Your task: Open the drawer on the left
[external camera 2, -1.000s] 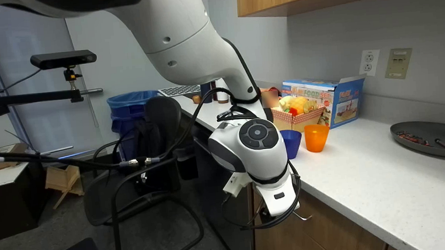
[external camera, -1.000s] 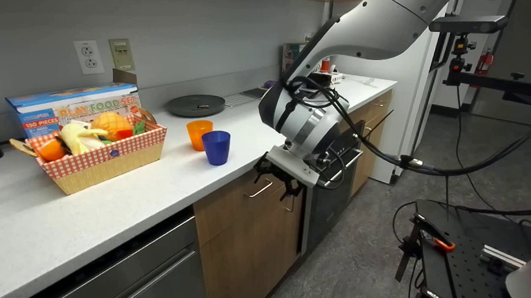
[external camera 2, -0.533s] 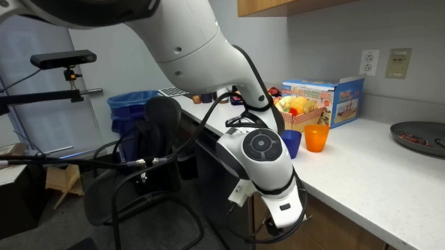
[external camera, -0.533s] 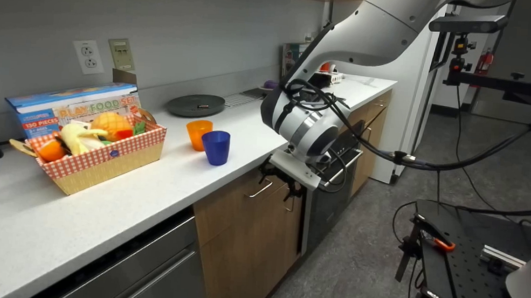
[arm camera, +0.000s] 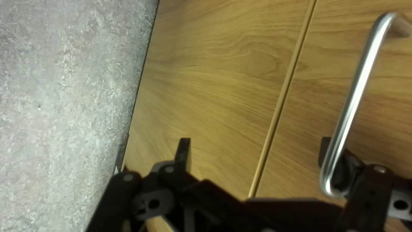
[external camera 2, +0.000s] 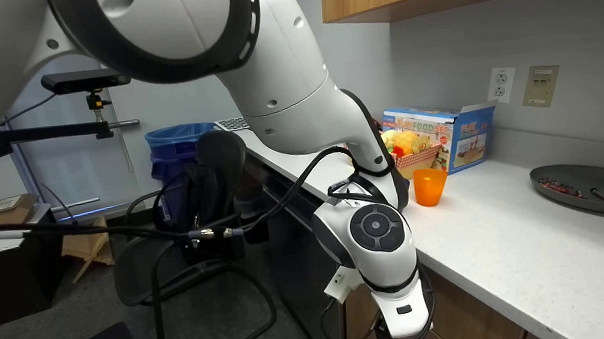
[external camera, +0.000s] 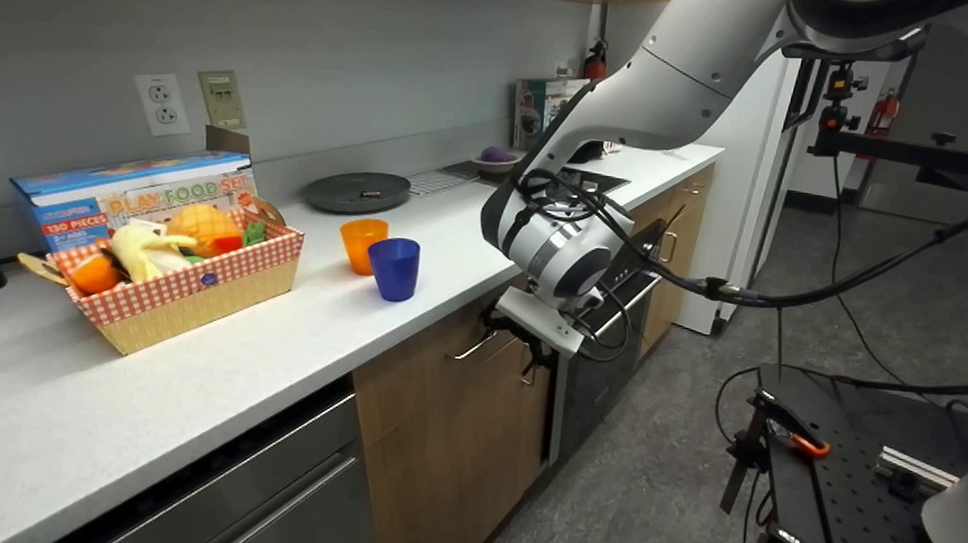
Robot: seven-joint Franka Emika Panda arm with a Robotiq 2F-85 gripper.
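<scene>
The gripper, its fingers spread wide with nothing gripped, is at the right end of the handle. In the wrist view its right finger reaches down behind the handle, between metal and wood; the left one hangs apart, over the cupboard door. Whether finger and handle touch, I cannot tell. The drawer, below the counter and right of the grey metal-fronted appliance, looks fully closed. So the step in hand seems to be hooking the handle, with the pull not yet begun. The next move, I judge, calls for seating that finger against the handle's back, then drawing level and straight away from the drawer front, so it does not slip up and off.

Farther back, the checked basket carries a small blue sticker, too small to read. Behind it, the box says "PLAY FOOD SET" and "130 PIECES"; its brand line is blurred. The pale wall plate has a tiny unreadable label. At the far right, a printed carton is illegible.
</scene>
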